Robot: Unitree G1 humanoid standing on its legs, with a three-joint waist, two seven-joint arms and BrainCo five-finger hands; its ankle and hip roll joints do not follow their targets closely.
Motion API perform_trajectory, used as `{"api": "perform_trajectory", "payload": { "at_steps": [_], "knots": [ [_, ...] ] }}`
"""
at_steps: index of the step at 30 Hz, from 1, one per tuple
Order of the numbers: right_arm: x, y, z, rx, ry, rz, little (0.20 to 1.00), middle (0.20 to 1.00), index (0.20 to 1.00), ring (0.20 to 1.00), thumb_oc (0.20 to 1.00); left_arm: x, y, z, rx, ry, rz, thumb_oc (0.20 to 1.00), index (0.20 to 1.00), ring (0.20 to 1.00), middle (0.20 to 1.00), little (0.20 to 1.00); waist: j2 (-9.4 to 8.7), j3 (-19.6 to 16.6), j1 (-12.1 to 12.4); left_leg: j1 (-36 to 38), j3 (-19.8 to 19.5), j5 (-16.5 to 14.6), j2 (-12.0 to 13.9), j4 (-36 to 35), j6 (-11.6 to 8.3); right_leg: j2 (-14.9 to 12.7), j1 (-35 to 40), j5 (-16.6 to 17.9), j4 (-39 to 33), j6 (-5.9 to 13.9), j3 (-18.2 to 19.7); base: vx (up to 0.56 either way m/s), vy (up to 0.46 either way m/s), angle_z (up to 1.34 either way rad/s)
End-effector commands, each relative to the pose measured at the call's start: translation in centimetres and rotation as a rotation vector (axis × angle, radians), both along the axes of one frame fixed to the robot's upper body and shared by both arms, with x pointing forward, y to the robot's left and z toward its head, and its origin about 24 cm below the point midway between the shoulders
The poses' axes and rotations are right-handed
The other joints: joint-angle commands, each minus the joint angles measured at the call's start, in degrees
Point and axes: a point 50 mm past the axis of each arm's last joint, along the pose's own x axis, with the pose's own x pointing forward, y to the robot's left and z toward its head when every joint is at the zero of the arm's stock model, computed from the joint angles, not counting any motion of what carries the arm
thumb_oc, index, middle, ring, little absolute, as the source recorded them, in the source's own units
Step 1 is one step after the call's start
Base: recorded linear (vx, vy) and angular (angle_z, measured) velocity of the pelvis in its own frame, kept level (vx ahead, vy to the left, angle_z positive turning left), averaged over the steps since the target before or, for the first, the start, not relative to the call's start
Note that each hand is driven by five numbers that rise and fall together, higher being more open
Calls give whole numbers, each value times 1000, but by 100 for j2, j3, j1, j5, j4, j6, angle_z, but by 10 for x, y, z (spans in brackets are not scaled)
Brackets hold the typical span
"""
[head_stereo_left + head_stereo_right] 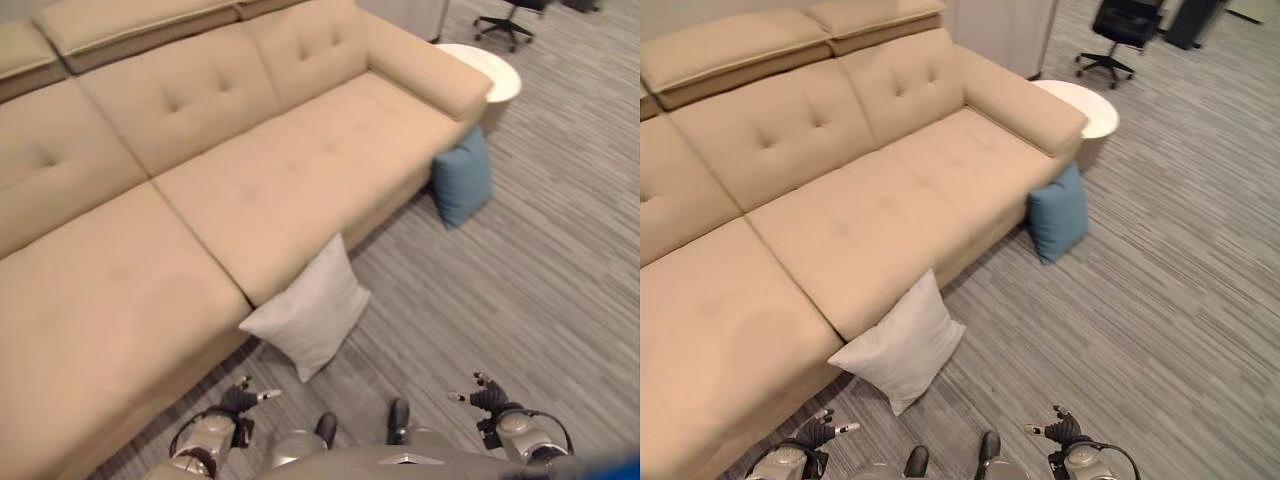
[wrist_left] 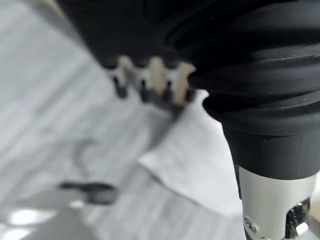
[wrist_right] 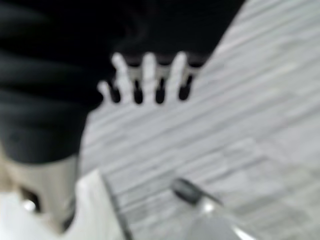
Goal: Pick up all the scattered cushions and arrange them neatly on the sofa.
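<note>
Just ahead of the left hand (image 1: 240, 400), on the grey striped carpet (image 1: 540, 290), a white cushion (image 1: 310, 305) stands on one corner and leans back against the front edge of the beige sofa (image 1: 280, 180), at the seam where two seat sections meet. The left hand hangs low near the robot's body, its fingers (image 2: 150, 82) straight and relaxed with nothing in them; in the left wrist view a pale corner of the white cushion (image 2: 200, 150) shows past the fingertips, apart from them. The right hand (image 1: 487, 398) is held at about the same height on the other side, well to the right of the white cushion, and its fingers (image 3: 145, 77) are likewise spread loose over bare carpet, grasping nothing. Farther off, beyond the right hand and a little to its left, a blue cushion (image 1: 463, 178) sits on the floor, propped upright against the sofa's front corner, below the armrest. Past the blue cushion, a round white side table (image 1: 490, 70) stands just beside the armrest's outer end, and beyond that, the wheeled base of a black office chair (image 1: 1118, 40) shows at the far edge of the carpet. Neither cushion lies on the sofa's seats; both are on the floor and touch only its front face. The sofa's tufted backrests and its raised headrests lie far ahead of both hands.
</note>
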Motion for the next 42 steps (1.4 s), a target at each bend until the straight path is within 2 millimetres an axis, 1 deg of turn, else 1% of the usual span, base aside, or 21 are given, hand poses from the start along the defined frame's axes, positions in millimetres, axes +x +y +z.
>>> {"api": "perform_trajectory", "payload": {
  "at_steps": [1, 4, 5, 8, 9, 11, 12, 13, 14, 15, 16, 17, 22, 24, 27, 28, 29, 33, 34, 39, 42],
  "knots": [
    [1, -19, 7, -43, -21, -21, 1000, 1000, 1000, 1000, 1000, 4, 3, 2, 18, -17, -16, 1000, 1000, 1000, 1000, 1000, -117, 126, 177, -205, -265, -10, -210, 70, -616, -215, 268, 149, 109, 182, -455, 106, -213, 99],
    [0, -21, 7, -48, -16, -14, 1000, 1000, 1000, 1000, 1000, 1, 4, 1, 18, -12, 1, 1000, 1000, 1000, 1000, 1000, -146, 93, 201, -290, -454, 21, -142, 48, -720, -138, 326, 118, 62, 166, -542, 98, -187, 105],
    [0, -22, 7, -53, -17, -5, 1000, 1000, 1000, 1000, 1000, -2, 4, 0, 19, -5, 8, 1000, 1000, 1000, 1000, 1000, -165, 80, 243, -349, -561, 22, -69, 38, -826, -115, 470, 108, -104, 147, -774, 156, -280, 79],
    [7, -24, 11, -60, -41, 8, 1000, 1000, 1000, 1000, 1000, -2, 3, 0, 15, -12, 15, 1000, 1000, 1000, 1000, 1000, -189, 104, 256, -497, -528, 10, 8, 115, -902, -82, 583, 74, -216, 111, -932, 87, -184, 70],
    [13, -27, 15, -75, -66, 16, 1000, 1000, 1000, 1000, 1000, 4, 1, 2, 5, -35, 27, 1000, 1000, 1000, 1000, 1000, -215, 200, 278, -736, -148, -60, 55, 363, -924, -123, 766, 6, -337, 84, -1198, 46, -111, 78],
    [17, -31, 18, -84, -80, 4, 1000, 1000, 1000, 1000, 1000, 12, -2, 3, -4, -62, 29, 1000, 1000, 1000, 1000, 1000, -261, 263, 230, -1027, 674, -81, 111, 632, -858, -200, 922, -42, -429, 66, -1482, 25, -85, 88],
    [18, -31, 18, -84, -81, 4, 1000, 1000, 1000, 1000, 1000, 12, -2, 4, -4, -62, 29, 1000, 1000, 1000, 1000, 1000, -266, 250, 221, -1050, 667, -69, 102, 634, -854, -208, 904, -36, -429, 70, -1489, 5, -53, 83],
    [17, -31, 18, -77, -80, -10, 1000, 1000, 1000, 1000, 1000, 13, -4, 4, -12, -70, 25, 1000, 1000, 1000, 1000, 1000, -274, 224, 159, -1143, 1517, -63, 192, 655, -738, -218, 1017, -48, -521, 48, -1755, 32, -60, 80],
    [16, -31, 17, -70, -81, -18, 1000, 1000, 1000, 1000, 1000, 11, -4, 3, -13, -67, 27, 1000, 1000, 1000, 1000, 1000, -274, 191, 121, -1125, 1925, -77, 208, 652, -704, -213, 1071, -66, -544, 47, -1887, 32, -62, 81],
    [16, -31, 17, -69, -81, -18, 1000, 1000, 1000, 1000, 1000, 11, -4, 3, -12, -67, 27, 1000, 1000, 1000, 1000, 1000, -277, 175, 113, -1148, 1919, -66, 203, 651, -702, -218, 1051, -60, -544, 48, -1893, 91, -34, 94],
    [15, -29, 16, -60, -77, -24, 1000, 1000, 1000, 1000, 1000, 9, -3, 3, -15, -61, 32, 1000, 1000, 1000, 1000, 1000, -277, 96, 70, -1093, 2417, -66, 233, 595, -663, -183, 1094, -85, -554, 41, -2053, 111, -4, 64],
    [14, -28, 15, -57, -72, -24, 1000, 1000, 1000, 1000, 1000, 6, -2, 2, -13, -51, 32, 1000, 1000, 1000, 1000, 1000, -275, 57, 72, -1034, 2510, -71, 231, 535, -660, -159, 1122, -100, -567, 42, -2097, 179, 10, 46],
    [13, -17, 11, -38, -61, -3, 1000, 1000, 1000, 1000, 1000, -6, 8, 1, 4, -16, 57, 1000, 1000, 1000, 1000, 1000, -377, -12, 194, -803, 2428, -137, 197, 384, -621, -153, 1292, -175, -476, 52, -2151, 116, 52, 8],
    [18, -11, 11, -26, -72, 19, 1000, 1000, 1000, 1000, 1000, -9, 15, 2, 12, -12, 75, 1000, 1000, 1000, 1000, 1000, -419, -4, 301, -698, 2438, -217, 179, 321, -540, -270, 1139, -203, 149, 125, -2156, 66, 160, -4],
    [32, -5, 16, -14, -105, 49, 1000, 1000, 1000, 1000, 1000, -6, 22, 5, 30, -19, 76, 1000, 1000, 1000, 1000, 1000, -322, 177, 204, -591, 2288, -254, 221, 363, -435, -406, 546, 0, 1308, 275, -1883, 9, 129, -22],
    [32, -5, 16, -14, -105, 49, 1000, 1000, 1000, 1000, 1000, -5, 22, 5, 30, -20, 76, 1000, 1000, 1000, 1000, 1000, -323, 162, 203, -615, 2288, -247, 222, 367, -435, -405, 528, 12, 1300, 273, -1883, 23, 94, -5],
    [36, -3, 17, -11, -114, 60, 1000, 1000, 1000, 1000, 1000, -5, 24, 6, 34, -21, 75, 1000, 1000, 1000, 1000, 1000, -271, 194, 168, -571, 2199, -261, 226, 387, -422, -360, 399, 2, 1453, 288, -1715, 137, 59, 4],
    [37, -3, 19, -14, -126, 67, 1000, 1000, 1000, 1000, 1000, -6, 26, 6, 33, -37, 98, 1000, 1000, 1000, 1000, 1000, -205, 167, 145, -318, 2008, -308, 216, 327, -451, -375, 470, -106, 947, 163, -1629, 179, -6, 13],
    [36, -4, 19, -10, -129, 68, 1000, 1000, 1000, 1000, 1000, -4, 27, 8, 37, -48, 97, 1000, 1000, 1000, 1000, 1000, -229, 183, 96, -261, 1844, -358, 166, 358, -466, -333, 492, -124, 678, 136, -1449, 125, -25, 18],
    [35, -5, 19, -16, -130, 68, 1000, 1000, 1000, 1000, 1000, 5, 29, 11, 33, -100, 148, 1000, 1000, 1000, 1000, 1000, -279, 187, 102, -314, 1617, -425, 139, 437, -548, -271, 549, -108, 443, 125, -1399, 126, -87, 42],
    [38, -6, 22, -19, -156, 67, 1000, 1000, 1000, 1000, 1000, 19, 26, 15, 20, -159, 160, 1000, 1000, 1000, 1000, 1000, -292, 227, 81, -469, 1506, -353, 195, 378, -639, -195, 541, -116, 198, 57, -1539, 50, -109, 32]
  ]
}}
